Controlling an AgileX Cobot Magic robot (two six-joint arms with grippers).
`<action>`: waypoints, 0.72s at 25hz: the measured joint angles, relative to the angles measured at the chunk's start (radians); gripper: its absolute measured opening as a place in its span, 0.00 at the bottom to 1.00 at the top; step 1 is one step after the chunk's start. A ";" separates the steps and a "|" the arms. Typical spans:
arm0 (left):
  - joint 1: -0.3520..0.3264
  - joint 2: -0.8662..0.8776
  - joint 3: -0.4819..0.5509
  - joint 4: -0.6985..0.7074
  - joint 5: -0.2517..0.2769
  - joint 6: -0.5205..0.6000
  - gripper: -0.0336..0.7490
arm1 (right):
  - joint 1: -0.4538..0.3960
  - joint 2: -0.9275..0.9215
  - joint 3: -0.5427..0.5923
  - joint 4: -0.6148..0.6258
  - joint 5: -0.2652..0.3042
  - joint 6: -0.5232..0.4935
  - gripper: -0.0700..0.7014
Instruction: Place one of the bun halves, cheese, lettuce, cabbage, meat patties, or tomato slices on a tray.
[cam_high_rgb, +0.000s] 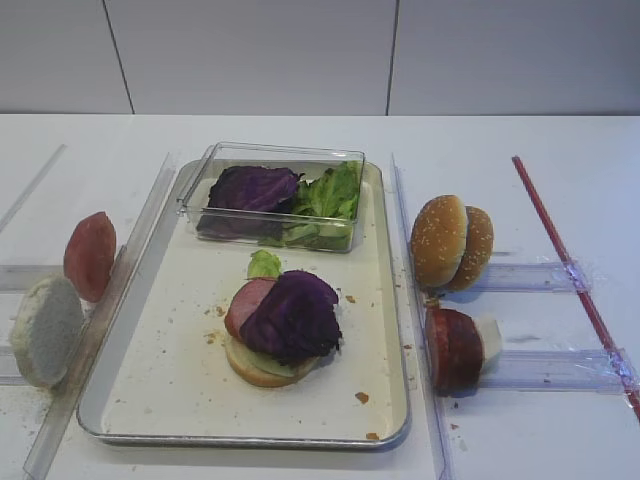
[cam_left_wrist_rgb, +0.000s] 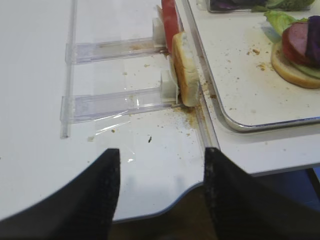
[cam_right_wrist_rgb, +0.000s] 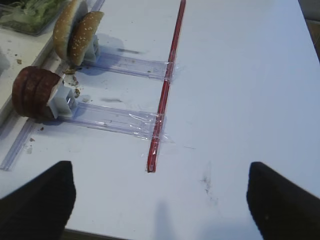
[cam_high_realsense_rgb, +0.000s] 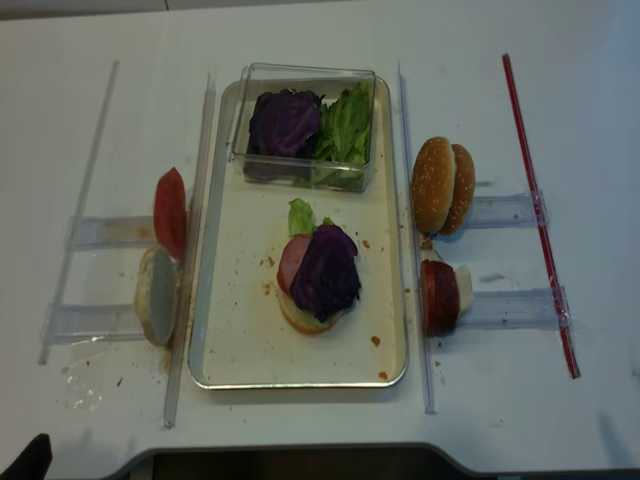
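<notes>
On the tray (cam_high_rgb: 170, 375) (cam_high_realsense_rgb: 240, 345) a bun half carries lettuce (cam_high_rgb: 264, 264), a pink meat slice and a purple cabbage leaf (cam_high_rgb: 295, 315) on top. The stack shows at the left wrist view's right edge (cam_left_wrist_rgb: 300, 47). My left gripper (cam_left_wrist_rgb: 161, 152) is open and empty over the table's front edge, short of an upright bun half (cam_left_wrist_rgb: 185, 70) (cam_high_rgb: 45, 330) and tomato slices (cam_high_rgb: 90, 255). My right gripper (cam_right_wrist_rgb: 160, 167) is wide open over bare table, right of the sesame bun halves (cam_right_wrist_rgb: 75, 35) (cam_high_rgb: 452, 242) and meat patties (cam_right_wrist_rgb: 32, 92) (cam_high_rgb: 455, 348).
A clear plastic box (cam_high_rgb: 270, 190) with more cabbage and lettuce stands at the tray's far end. Clear plastic racks (cam_left_wrist_rgb: 115, 102) (cam_right_wrist_rgb: 115, 117) and long rails flank the tray. A red strip (cam_right_wrist_rgb: 165, 85) is taped along the right side. Crumbs lie on the tray floor.
</notes>
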 joint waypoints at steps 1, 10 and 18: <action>0.000 0.000 0.000 0.000 0.000 0.000 0.50 | 0.000 0.000 0.000 0.000 0.000 0.000 0.99; 0.000 0.000 0.000 0.000 -0.001 0.002 0.50 | 0.000 0.000 0.000 0.000 0.000 0.000 0.99; 0.000 0.000 0.000 0.000 -0.002 0.004 0.50 | 0.000 0.000 0.000 0.000 0.000 -0.002 0.99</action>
